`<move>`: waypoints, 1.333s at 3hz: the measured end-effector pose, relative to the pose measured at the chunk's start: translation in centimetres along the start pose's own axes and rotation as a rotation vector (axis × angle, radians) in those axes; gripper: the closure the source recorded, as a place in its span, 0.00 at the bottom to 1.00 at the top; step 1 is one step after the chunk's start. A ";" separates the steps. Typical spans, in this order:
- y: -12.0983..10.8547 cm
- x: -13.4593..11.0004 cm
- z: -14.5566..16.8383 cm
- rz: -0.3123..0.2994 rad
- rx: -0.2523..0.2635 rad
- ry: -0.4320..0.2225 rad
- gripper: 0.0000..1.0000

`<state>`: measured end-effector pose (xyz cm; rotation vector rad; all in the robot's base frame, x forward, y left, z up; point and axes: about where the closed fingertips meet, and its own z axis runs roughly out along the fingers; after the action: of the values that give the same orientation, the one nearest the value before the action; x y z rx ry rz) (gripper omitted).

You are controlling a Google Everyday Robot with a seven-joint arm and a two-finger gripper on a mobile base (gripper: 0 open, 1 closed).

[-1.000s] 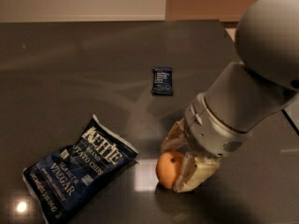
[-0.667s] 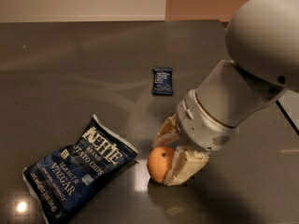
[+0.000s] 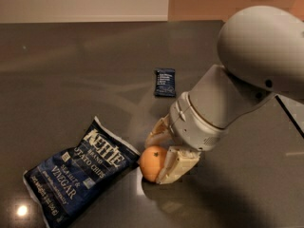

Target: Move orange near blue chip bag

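The orange (image 3: pixel 151 161) is round with a small dark stem dimple. It sits low over the dark table, right beside the right corner of the blue chip bag (image 3: pixel 78 175). The bag is crinkled navy with white "Kettle" and "Vinegar" lettering and lies flat at the lower left. My gripper (image 3: pixel 156 159) reaches down from the large grey arm at the right. Its cream fingers (image 3: pixel 175 167) stand on either side of the orange, starting to open. I cannot tell whether the orange touches the table or the bag.
A small dark blue snack bar wrapper (image 3: pixel 165 82) lies on the table (image 3: pixel 71 80) behind the gripper. The bulky arm (image 3: pixel 247 75) fills the right side. A pale wall runs along the table's far edge.
My gripper has carried the orange leftward, from a gap away from the chip bag to right beside the bag's right corner. The bag and wrapper have not moved.
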<state>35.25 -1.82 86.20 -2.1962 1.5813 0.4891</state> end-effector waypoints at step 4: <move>-0.5 -0.1 1.2 -0.023 0.001 -0.002 0.00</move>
<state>35.64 -0.97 85.24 -2.2101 1.5530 0.4824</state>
